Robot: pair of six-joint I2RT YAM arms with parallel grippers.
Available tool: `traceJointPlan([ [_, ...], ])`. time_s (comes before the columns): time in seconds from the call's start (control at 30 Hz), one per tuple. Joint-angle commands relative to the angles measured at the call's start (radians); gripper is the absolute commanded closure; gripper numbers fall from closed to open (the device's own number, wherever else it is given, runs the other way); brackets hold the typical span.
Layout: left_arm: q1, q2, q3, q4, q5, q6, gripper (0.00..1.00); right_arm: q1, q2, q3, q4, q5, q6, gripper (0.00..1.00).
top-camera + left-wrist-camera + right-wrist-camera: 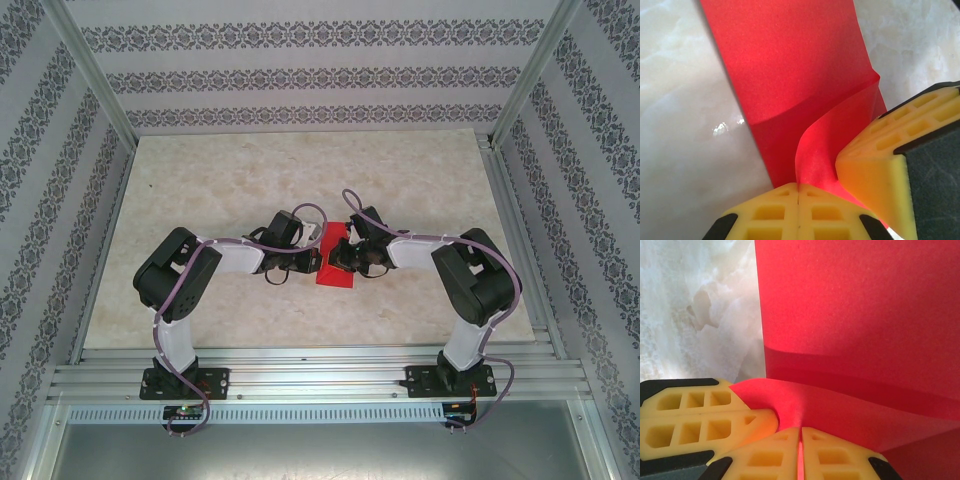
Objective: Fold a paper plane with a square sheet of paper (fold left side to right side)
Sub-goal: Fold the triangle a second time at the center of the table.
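The left gripper (798,192) had its jaws pressed together on a lifted flap of the red paper (790,65), and the right gripper (800,437) was slightly open at the same raised flap just beside it, their yellow tips nearly touching. The paper lay near the middle of the marbled table (250,170), mostly flat, with only the pinched near edge curling up off the surface

No lettering, numerals, labels or brand marks are legible in any view. The sheet of paper (790,60) is plain, unmarked red. The wall covering (300,78) carries only repeating ornamental bands.
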Motion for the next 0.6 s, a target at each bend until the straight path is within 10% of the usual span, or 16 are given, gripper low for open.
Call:
traceJointPlan([
  [0.0,0.021,-0.008,-0.025,-0.028,-0.053,-0.005,1.0,0.005,0.019,0.007,0.021,0.012,-0.017,0.9],
  [0.57,0.021,-0.023,-0.014,-0.033,-0.033,-0.007,0.94,-0.004,0.045,-0.024,-0.105,0.074,-0.051,0.9],
])
